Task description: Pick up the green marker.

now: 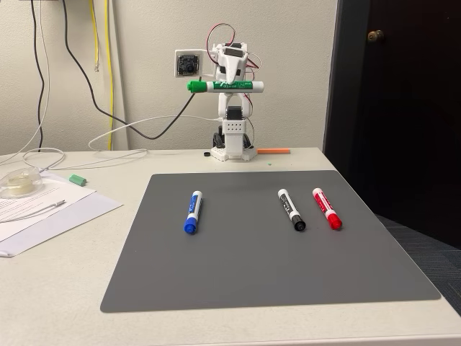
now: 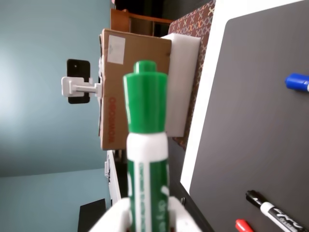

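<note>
Green marker (image 1: 225,86): held level at upper centre of the fixed view, well above the grey mat (image 1: 266,274).
Gripper (image 1: 232,75): white, pinching its barrel.
Mat: blue marker (image 1: 192,211), black marker (image 1: 292,210), red marker (image 1: 327,208).

Markers, four total, short white-barrelled dry-erase type:
- one green-capped marker (image 1: 225,86), clamped crosswise in white two-finger gripper (image 1: 229,81)
- one blue-capped marker (image 1: 192,212), on mat below gripper, left in fixed view
- one black-capped marker (image 1: 292,210), below gripper, right
- one red-capped marker (image 1: 327,209), beside black one, farther right

Mats: one dark grey rectangular mat (image 1: 266,267).
Small green blocks: one (image 1: 78,179) (on table, left of mat).
Orange sticks: one (image 1: 274,151), near arm base.
</note>
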Tool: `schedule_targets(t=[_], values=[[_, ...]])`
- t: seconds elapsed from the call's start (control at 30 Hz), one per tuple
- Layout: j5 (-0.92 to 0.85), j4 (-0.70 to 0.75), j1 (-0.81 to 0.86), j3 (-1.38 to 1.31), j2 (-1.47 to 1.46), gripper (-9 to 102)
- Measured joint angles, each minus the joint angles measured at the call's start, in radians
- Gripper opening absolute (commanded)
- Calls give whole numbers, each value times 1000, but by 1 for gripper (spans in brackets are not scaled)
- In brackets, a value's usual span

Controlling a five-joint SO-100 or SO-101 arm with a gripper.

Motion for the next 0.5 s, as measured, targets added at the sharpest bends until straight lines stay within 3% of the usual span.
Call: schedule_targets(t=[0.5], values=[[-2,0,-20,9,0,4]])
